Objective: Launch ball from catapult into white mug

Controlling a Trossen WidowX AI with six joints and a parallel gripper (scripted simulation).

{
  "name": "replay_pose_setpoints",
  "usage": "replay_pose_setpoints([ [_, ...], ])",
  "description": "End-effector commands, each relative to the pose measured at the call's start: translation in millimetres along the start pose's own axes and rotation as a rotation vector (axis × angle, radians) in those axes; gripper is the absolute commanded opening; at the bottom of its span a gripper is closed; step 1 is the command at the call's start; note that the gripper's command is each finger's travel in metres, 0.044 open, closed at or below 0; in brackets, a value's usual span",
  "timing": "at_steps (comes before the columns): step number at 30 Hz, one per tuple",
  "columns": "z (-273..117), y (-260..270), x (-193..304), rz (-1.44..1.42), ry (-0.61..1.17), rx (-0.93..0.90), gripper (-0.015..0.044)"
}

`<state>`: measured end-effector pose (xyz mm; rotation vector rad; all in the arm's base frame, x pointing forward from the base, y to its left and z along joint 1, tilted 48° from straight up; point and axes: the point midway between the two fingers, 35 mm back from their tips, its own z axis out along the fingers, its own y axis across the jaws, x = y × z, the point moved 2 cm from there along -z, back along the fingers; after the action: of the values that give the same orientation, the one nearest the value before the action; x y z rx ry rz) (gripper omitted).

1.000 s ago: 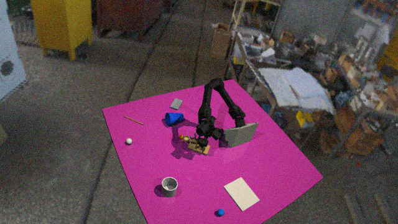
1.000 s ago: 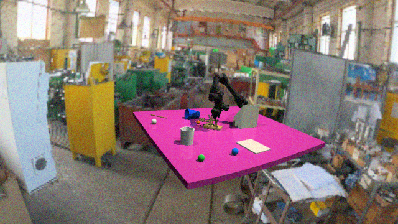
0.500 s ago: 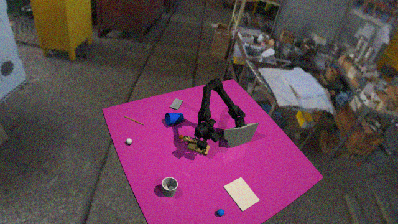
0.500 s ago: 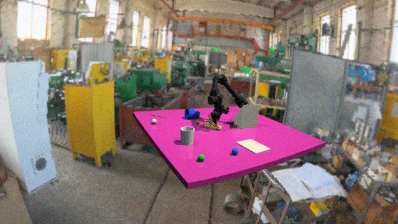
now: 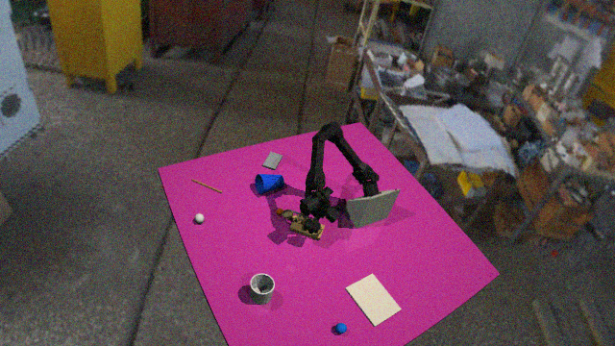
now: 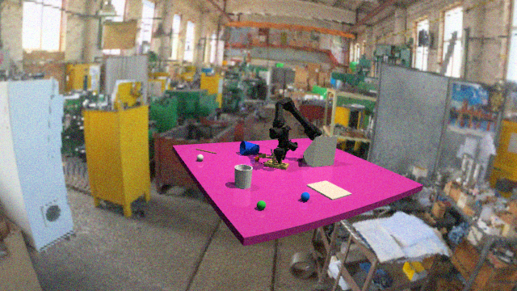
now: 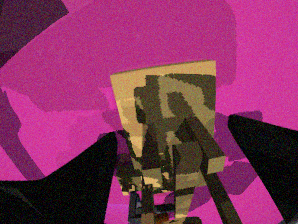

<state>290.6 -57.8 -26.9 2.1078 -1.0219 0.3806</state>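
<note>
The wooden catapult [image 5: 306,231] [image 6: 276,165] [image 7: 131,75] is straddled by the wide-open pincer [image 5: 312,226] [image 6: 279,162] [image 7: 173,129] — nothing is gripped — and an orange ball [image 5: 280,211] [image 6: 257,158] is seen at the catapult's far end, though whether it is seated there cannot be told. The white mug [image 5: 261,288] [image 6: 243,176] is stood upright on the magenta bench [image 5: 432,255] [image 6: 380,174] [image 7: 265,50], apart from the catapult, while a blue cup [image 5: 269,184] [image 6: 249,148] is laid on its side nearer to it.

Blue cup [image 5: 270,184] [image 6: 249,148] tipped over; cream panel [image 5: 373,299] [image 6: 329,189] flat.
</note>
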Motion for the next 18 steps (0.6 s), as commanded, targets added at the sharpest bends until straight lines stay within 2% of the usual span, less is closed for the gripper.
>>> replay_pose_setpoints([
  [1,0,0,0,0.001,0.0,0.001,0.0361],
  [10,0,0,0,0.001,0.0,0.001,0.0125],
  [15,0,0,0,0.001,0.0,0.001,0.0092],
  [18,-25,-1,0,-0.001,-0.002,0.002,0.0013],
])
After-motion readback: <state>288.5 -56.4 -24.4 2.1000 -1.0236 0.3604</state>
